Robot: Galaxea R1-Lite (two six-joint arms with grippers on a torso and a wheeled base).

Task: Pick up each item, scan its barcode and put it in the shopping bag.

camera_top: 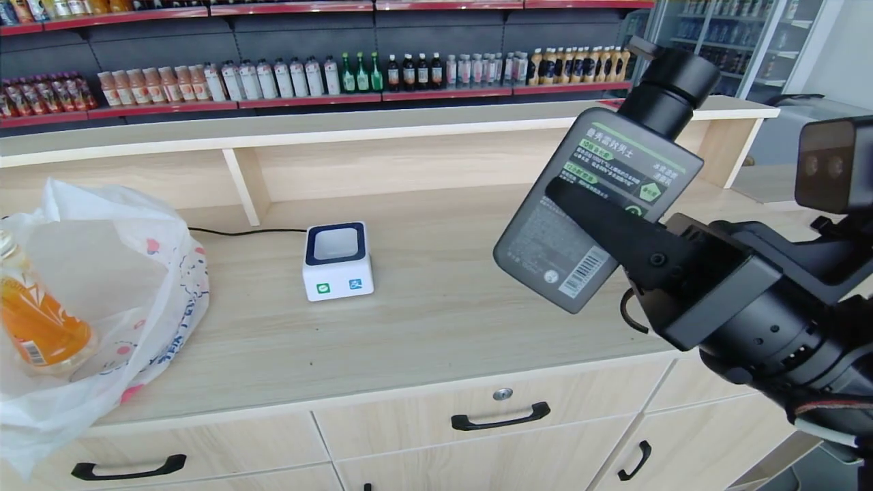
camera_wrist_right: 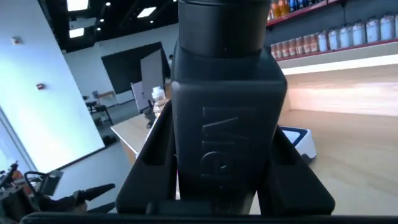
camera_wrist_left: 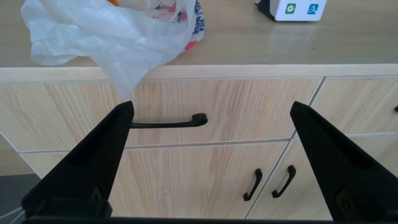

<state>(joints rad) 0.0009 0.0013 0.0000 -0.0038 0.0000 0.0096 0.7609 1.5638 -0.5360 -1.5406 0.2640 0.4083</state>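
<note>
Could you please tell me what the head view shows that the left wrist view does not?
Head view, not left wrist: the right end effector shut on a dark grey bottle, and shelves of bottled drinks behind. Left wrist, not head: the open left end effector. Both: the shopping bag, the white scanner and the wooden counter.

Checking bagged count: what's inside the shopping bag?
An orange drink bottle shows through the shopping bag. Anything lower or behind it is hidden by crumpled plastic.

Barcode (camera_top: 584,271) on dark bottle (camera_top: 614,157); two icons (camera_top: 322,288) on scanner (camera_top: 337,261)
</note>
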